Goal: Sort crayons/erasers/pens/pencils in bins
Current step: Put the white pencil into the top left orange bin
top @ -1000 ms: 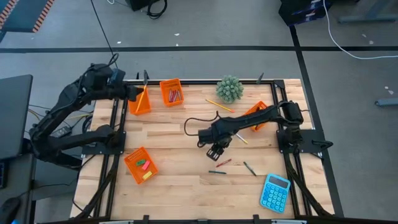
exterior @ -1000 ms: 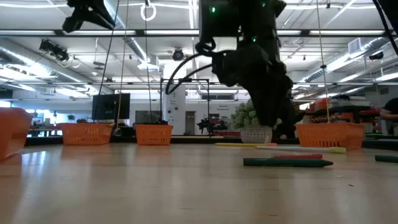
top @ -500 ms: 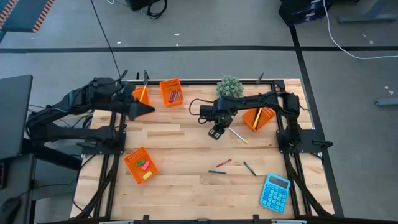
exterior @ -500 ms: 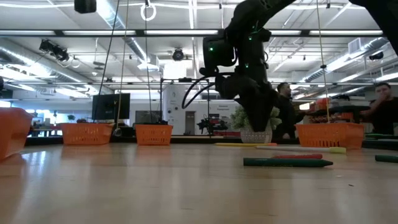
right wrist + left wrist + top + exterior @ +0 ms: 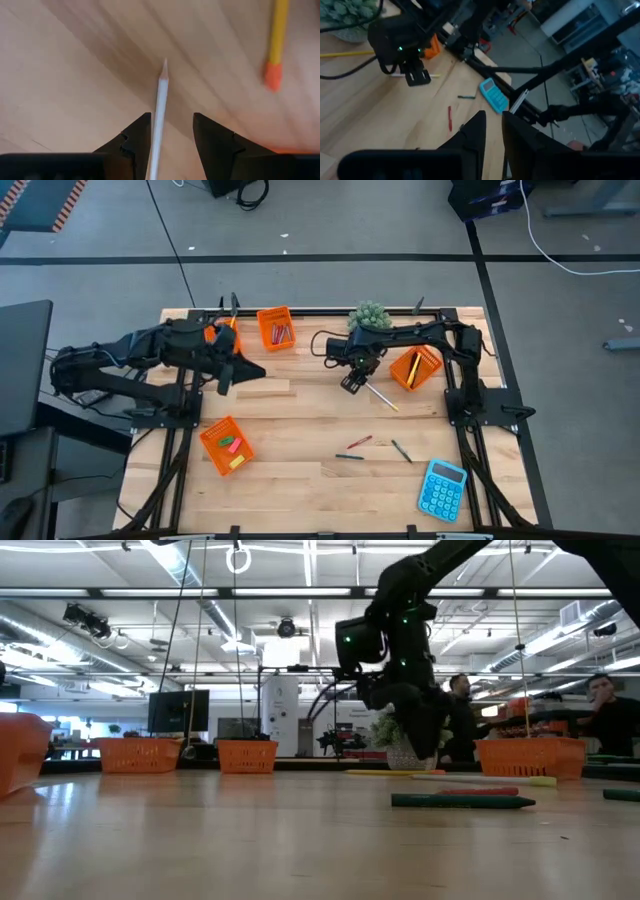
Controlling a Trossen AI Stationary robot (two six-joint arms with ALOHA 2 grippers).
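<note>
right tool (image 5: 170,142): spread astride white pencil (image 5: 160,97) | left tool (image 5: 492,132): nearly pressed together, empty | nearby: plant (image 5: 369,316), bin (image 5: 417,367)

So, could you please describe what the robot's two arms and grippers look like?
Both arms are black and jointed, with black cables looping beside them. The right gripper has a boxy black head with a small green light. The left gripper has two black, tapered fingers, like the right.

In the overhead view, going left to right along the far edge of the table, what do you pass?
Far-left orange bin, partly behind the left arm → orange bin holding crayons → green plant → orange bin holding a pencil, at the right.
</note>
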